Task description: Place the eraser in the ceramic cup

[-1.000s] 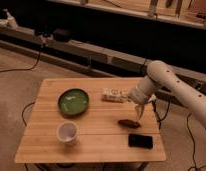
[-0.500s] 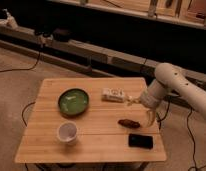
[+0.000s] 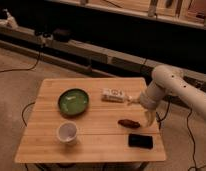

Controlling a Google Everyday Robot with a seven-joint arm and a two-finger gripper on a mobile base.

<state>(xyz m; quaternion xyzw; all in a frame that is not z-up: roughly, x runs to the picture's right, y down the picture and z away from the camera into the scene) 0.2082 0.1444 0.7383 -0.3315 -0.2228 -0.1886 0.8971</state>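
The eraser [image 3: 140, 141], a flat black block, lies near the front right corner of the wooden table [image 3: 96, 145]. The ceramic cup [image 3: 67, 133], small, white and round, stands upright at the front left. My gripper [image 3: 149, 120] hangs from the white arm at the table's right edge, just above and behind the eraser and to the right of a small reddish-brown oblong thing [image 3: 128, 122]. It holds nothing that I can see.
A green round dish [image 3: 73, 102] sits left of the middle. A white patterned packet [image 3: 113, 95] lies behind the middle. Cables run over the floor on the left and right. A dark bench stands behind the table.
The arm has swung to the right and toward the front, bringing the gripper from near the packet to the right edge above the eraser. The things on the table have not moved.
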